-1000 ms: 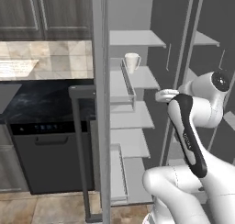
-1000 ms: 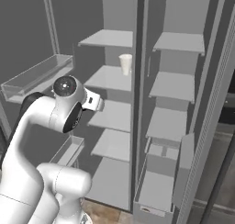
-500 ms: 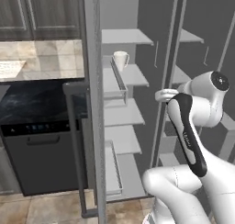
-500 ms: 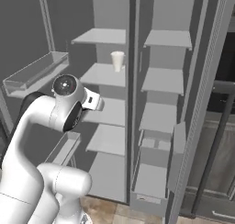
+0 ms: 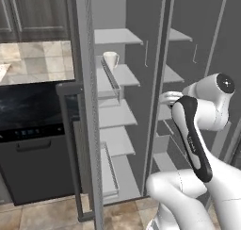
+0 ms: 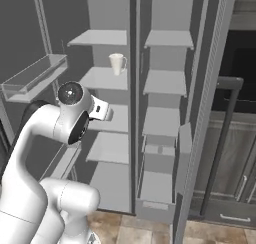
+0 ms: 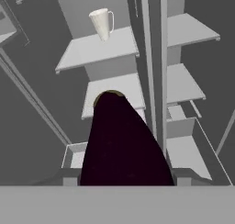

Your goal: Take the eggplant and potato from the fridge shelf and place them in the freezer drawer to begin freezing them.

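White cup (image 7: 102,23) on shelf (image 7: 98,49), above eggplant (image 7: 124,145)

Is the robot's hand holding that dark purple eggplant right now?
Touching. In the hand view the eggplant rises from between the gripper's fingertips, which are closed on it.

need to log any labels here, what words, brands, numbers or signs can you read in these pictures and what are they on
None can be read.
Dishwasher: small pale marks on its control strip, too small and blurred to read.
Robot arm: a faint mark on its dark forearm cover, too blurred to read.
White cup, fridge shelves and grey drawer: no lettering.
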